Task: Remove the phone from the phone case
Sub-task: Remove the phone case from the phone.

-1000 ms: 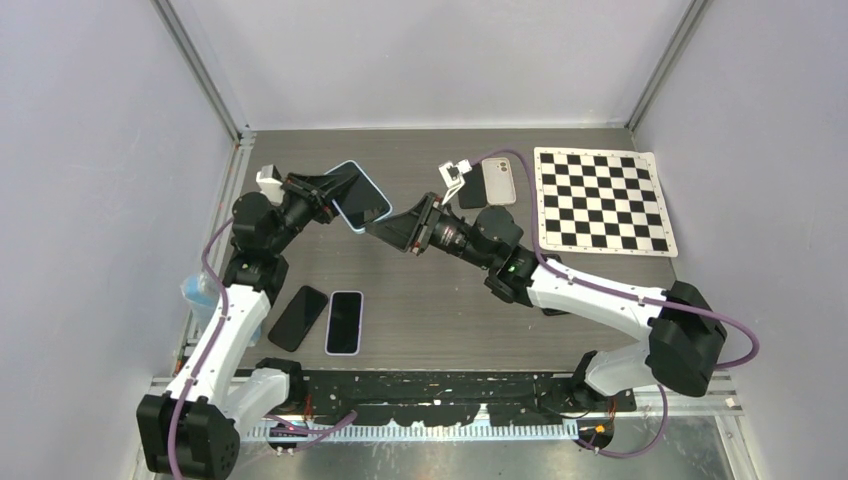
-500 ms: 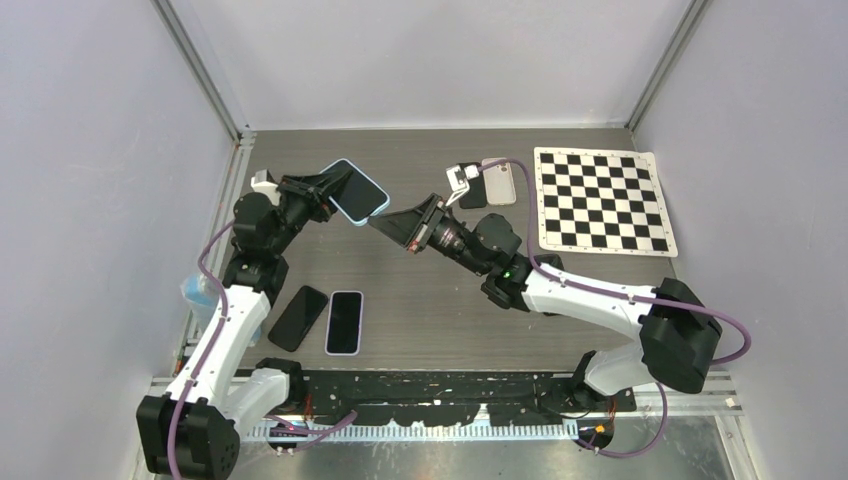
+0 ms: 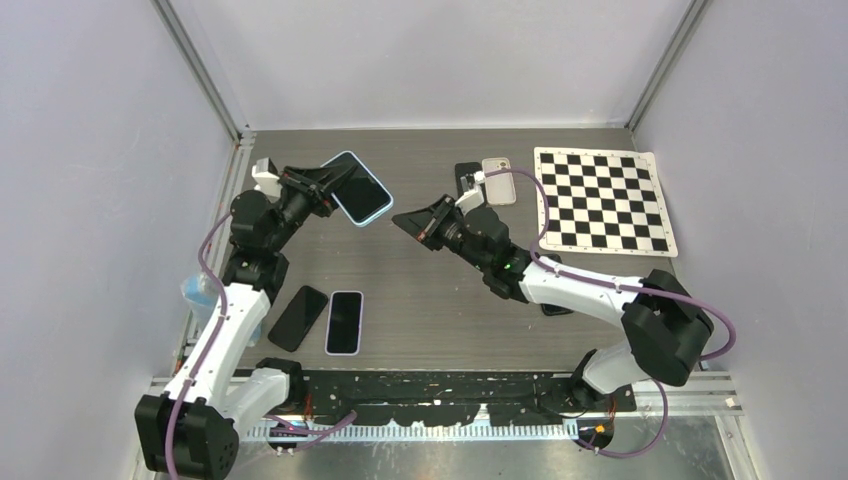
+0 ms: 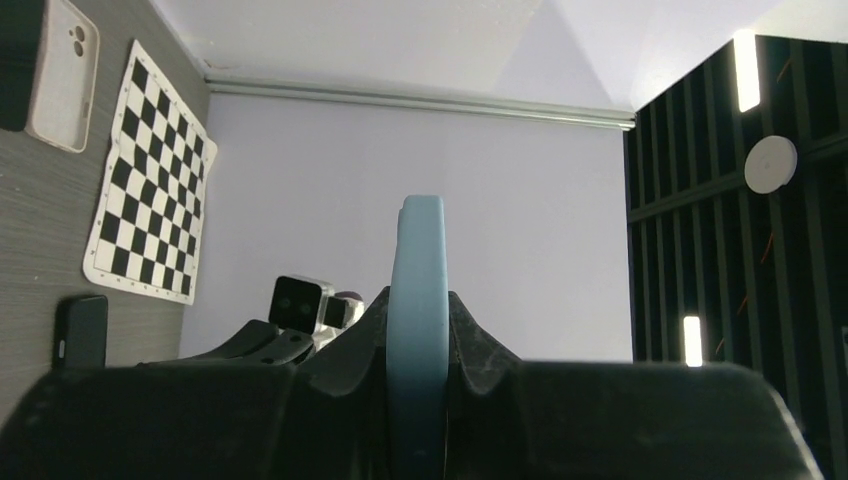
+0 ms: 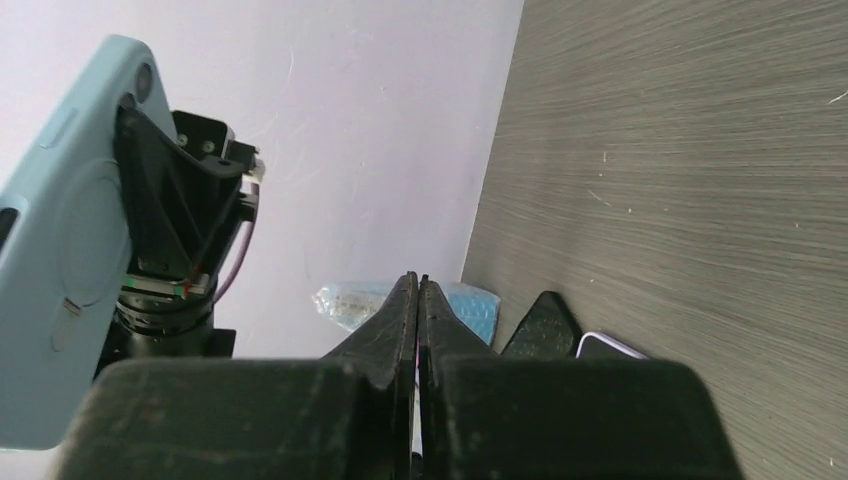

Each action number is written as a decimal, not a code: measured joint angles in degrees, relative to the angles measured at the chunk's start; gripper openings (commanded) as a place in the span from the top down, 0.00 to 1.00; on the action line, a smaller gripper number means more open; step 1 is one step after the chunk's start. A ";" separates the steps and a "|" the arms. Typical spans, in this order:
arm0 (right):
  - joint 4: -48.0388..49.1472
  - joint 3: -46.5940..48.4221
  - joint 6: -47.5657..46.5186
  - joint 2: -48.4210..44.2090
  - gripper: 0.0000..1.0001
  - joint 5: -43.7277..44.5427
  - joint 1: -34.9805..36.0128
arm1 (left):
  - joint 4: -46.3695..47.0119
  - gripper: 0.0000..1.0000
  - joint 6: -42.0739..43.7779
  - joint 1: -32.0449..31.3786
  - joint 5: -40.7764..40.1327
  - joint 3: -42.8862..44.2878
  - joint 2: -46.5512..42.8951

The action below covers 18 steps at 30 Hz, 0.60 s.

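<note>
Left claw (image 3: 328,188) of mine pinches the pale blue phone case (image 5: 60,250), phone (image 3: 355,187) inside, held up over the far left of the bench (image 3: 420,300). Right claw (image 3: 402,219) has its fingers pressed together on nothing, pointing toward the case, apart from it.

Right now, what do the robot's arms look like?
The left arm and right arm have white tubes joined by chunky black joints. A purple cable loops along each one. The fingers are black and pointy, like triangles.
</note>
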 measured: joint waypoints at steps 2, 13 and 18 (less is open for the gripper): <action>0.31 -0.22 -0.28 0.04 0.74 -0.24 -0.13 | 0.83 1.00 0.48 0.00 0.28 0.61 0.00; 17.38 -2.12 -6.67 -1.60 0.51 -13.25 1.27 | 1.55 1.00 3.10 0.00 0.63 1.09 1.46; 21.73 -2.03 -7.04 -1.75 0.79 -15.50 2.38 | 1.60 1.00 3.37 0.00 0.74 1.09 1.57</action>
